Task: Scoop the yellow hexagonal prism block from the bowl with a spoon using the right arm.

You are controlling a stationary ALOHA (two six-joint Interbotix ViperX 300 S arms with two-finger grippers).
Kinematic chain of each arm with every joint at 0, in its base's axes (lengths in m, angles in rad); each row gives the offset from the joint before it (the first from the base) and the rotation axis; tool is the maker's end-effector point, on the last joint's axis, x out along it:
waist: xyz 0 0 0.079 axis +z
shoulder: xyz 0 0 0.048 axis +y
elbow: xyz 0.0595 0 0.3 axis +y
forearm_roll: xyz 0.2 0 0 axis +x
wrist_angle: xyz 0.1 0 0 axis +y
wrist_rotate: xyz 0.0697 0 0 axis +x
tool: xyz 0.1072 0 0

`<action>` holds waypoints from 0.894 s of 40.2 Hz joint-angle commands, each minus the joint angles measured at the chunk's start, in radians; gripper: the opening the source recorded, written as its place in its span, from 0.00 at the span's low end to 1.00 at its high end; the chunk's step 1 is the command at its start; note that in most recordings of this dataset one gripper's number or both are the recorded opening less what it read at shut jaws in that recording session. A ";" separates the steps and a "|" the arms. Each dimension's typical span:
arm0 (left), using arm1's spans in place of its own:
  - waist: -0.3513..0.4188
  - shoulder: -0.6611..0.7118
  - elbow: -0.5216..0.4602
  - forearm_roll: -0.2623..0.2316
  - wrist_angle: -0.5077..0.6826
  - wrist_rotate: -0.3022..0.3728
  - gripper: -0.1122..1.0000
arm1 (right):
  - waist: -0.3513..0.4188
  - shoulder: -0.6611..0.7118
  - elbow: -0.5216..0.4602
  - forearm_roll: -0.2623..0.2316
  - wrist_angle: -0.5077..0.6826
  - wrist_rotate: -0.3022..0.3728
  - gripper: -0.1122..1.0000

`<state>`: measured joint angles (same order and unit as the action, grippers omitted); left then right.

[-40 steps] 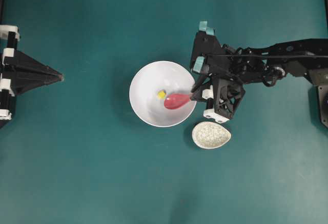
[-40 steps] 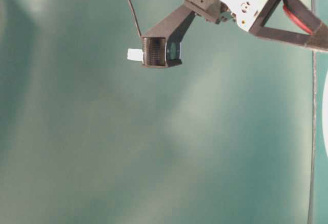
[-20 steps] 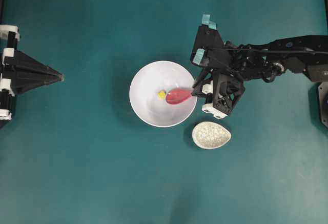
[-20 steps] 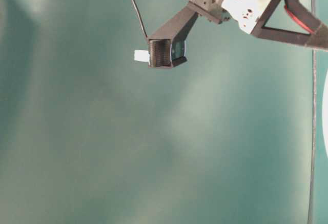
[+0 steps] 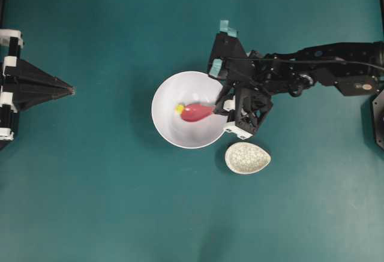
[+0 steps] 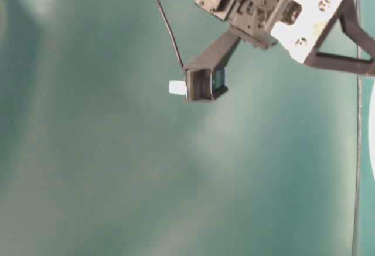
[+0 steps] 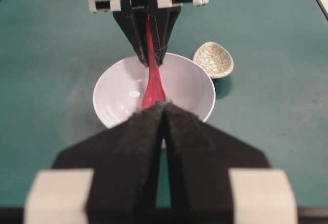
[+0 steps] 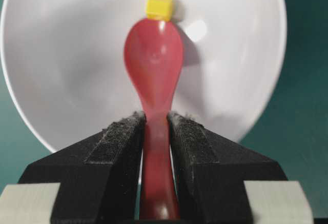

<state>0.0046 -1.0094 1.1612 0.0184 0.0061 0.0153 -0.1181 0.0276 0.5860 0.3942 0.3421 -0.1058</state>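
The white bowl (image 5: 165,88) sits mid-table. Inside it, the yellow hexagonal prism block (image 5: 179,108) lies left of centre, touching the tip of the pink-red spoon (image 5: 195,113). My right gripper (image 5: 221,102) hangs over the bowl's right rim, shut on the spoon's handle. In the right wrist view the spoon (image 8: 154,55) points away from the gripper (image 8: 155,119), scoop low in the bowl (image 8: 66,55), with the block (image 8: 159,6) at its far tip. My left gripper (image 5: 71,89) rests shut at the far left, holding nothing; its closed tips (image 7: 165,103) face the bowl (image 7: 115,88).
A small speckled egg-shaped dish (image 5: 247,157) lies just below and right of the bowl, under the right wrist, and shows again as the dish (image 7: 214,60) in the left wrist view. Teal table surface surrounds everything. The right arm (image 5: 324,67) stretches in from the right edge.
The right gripper has moved left over the bowl's rim, carrying the spoon deeper into the bowl. The scoop's tip now touches the yellow block, which has shifted slightly left. The left arm is still.
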 commanded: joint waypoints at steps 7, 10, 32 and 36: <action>0.002 0.009 -0.025 0.003 -0.009 0.002 0.09 | -0.002 0.020 -0.052 -0.017 -0.028 -0.003 0.32; 0.002 0.008 -0.025 0.003 -0.009 0.002 0.09 | -0.003 0.023 -0.054 -0.021 -0.049 -0.003 0.32; 0.002 0.008 -0.025 0.005 -0.008 0.002 0.09 | -0.006 0.021 -0.054 -0.057 -0.147 -0.002 0.32; 0.002 0.008 -0.025 0.003 -0.009 0.002 0.09 | -0.009 0.021 -0.052 -0.057 -0.155 -0.002 0.32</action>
<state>0.0046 -1.0094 1.1612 0.0184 0.0061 0.0153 -0.1197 0.0614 0.5553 0.3390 0.2010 -0.1089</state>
